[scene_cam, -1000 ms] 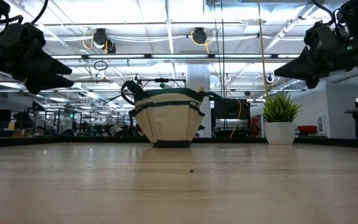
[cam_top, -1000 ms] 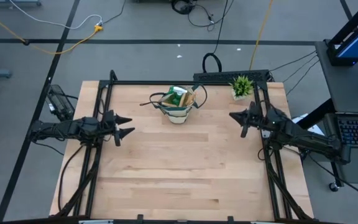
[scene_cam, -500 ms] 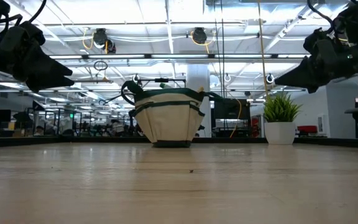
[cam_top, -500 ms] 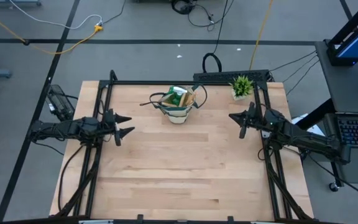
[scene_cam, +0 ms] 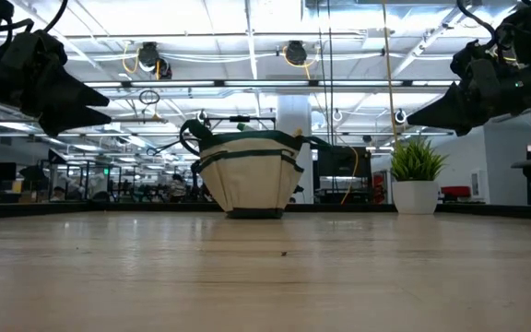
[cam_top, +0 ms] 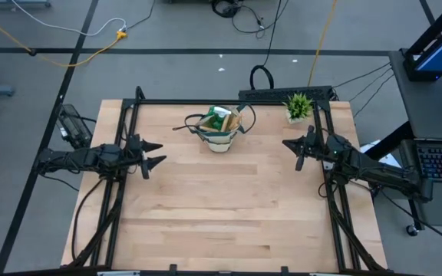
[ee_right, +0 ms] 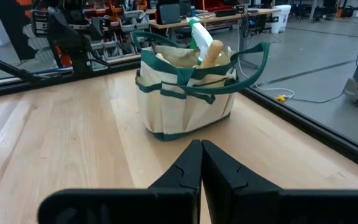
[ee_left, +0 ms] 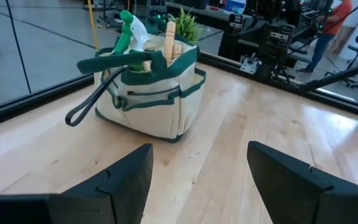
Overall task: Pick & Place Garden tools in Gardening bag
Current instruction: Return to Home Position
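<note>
The light wooden surface [cam_top: 221, 222] stretches from its near edge up to the two arms, which sit at about the same depth on opposite sides, both raised above the wood. The left end effector [cam_top: 162, 153] hangs over the left part of the surface, pointing toward the middle, its two fingers [ee_left: 120, 180] spread well apart with nothing between them. The right end effector [cam_top: 288, 144] hangs over the right part, pointing inward, its fingers [ee_right: 188, 171] pressed together and holding nothing. Farther back, near the far edge and about midway between the arms, the gardening bag [cam_top: 219, 136] stands upright, well apart from both end effectors. A green spray bottle [ee_left: 129, 31] and a wooden handle [ee_left: 169, 37] stick up out of its open top, and one dark loop handle [ee_left: 89, 102] sticks out sideways near its top, well above the wood. At the far right corner stands a small potted plant [cam_top: 298, 107] in a white pot.
</note>
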Available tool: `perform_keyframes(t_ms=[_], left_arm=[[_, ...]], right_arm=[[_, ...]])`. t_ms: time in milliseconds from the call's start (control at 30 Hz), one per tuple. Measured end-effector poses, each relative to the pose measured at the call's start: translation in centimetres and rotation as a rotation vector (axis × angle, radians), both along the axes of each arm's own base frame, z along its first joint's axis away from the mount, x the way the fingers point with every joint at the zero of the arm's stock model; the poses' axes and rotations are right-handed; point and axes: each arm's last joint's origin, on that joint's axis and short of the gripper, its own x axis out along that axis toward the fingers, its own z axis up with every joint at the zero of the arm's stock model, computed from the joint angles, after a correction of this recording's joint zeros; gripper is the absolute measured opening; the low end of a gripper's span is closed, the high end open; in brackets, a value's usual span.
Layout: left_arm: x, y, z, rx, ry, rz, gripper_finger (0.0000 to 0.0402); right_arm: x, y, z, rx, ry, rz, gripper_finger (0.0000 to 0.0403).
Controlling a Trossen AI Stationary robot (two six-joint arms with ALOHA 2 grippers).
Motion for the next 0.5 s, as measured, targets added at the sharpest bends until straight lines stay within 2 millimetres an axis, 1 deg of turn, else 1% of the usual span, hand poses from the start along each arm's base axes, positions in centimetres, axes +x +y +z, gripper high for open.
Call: perform_keyframes(t_ms=[500], left_arm=[[0.01, 0.0, 0.07, 0.002, -0.006, -0.001, 0.0266]], right_arm=[[0.0, 0.0, 0.0, 0.001, 0.0, 0.0, 0.0]])
